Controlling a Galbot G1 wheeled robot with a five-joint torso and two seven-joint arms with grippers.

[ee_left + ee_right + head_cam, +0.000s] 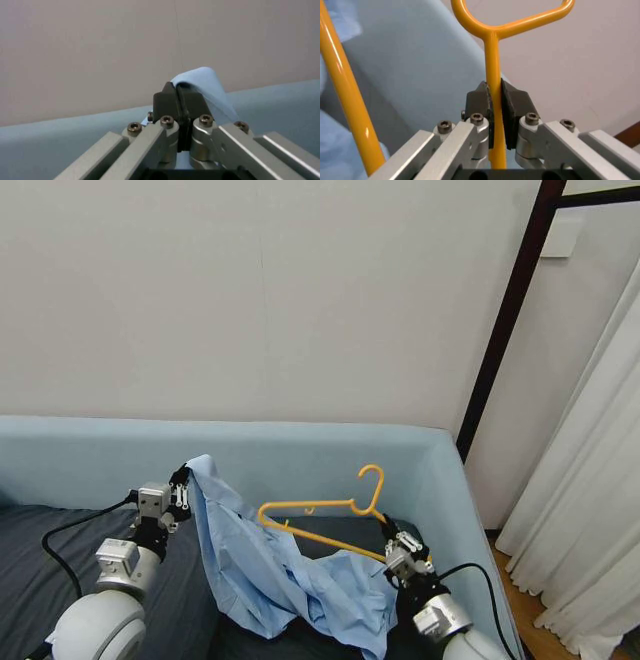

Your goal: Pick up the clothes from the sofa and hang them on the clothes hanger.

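The left gripper is holding up one corner of a light blue fabric shirt in front of the pale blue sofa backrest. In the left wrist view its black pads are pressing tightly together, and a fold of the shirt is peeking out from between and behind them. From that pinched corner the shirt is hanging down in a long drape, and its lower part is lying bunched on the dark grey seat cushion of the sofa.

The right gripper is sitting lower, near the sofa's right end, and is clamping one shoulder of an orange plastic-coated wire clothes hanger. In the right wrist view the gripper is closing narrowly on the hanger's shoulder bar just beside the base of the hook, which is rising above the pads. One orange arm of the hanger is running past the edge of that view beside a patch of blue cloth. From the head camera the hanger is lying tilted, with its hook pointing up toward the backrest and its triangle reaching left toward the hanging shirt. The far tip of the hanger is sitting just beside the draped cloth; whether it is touching the cloth cannot be told.

A plain white wall is standing behind the sofa, and pale curtains are hanging to the right.
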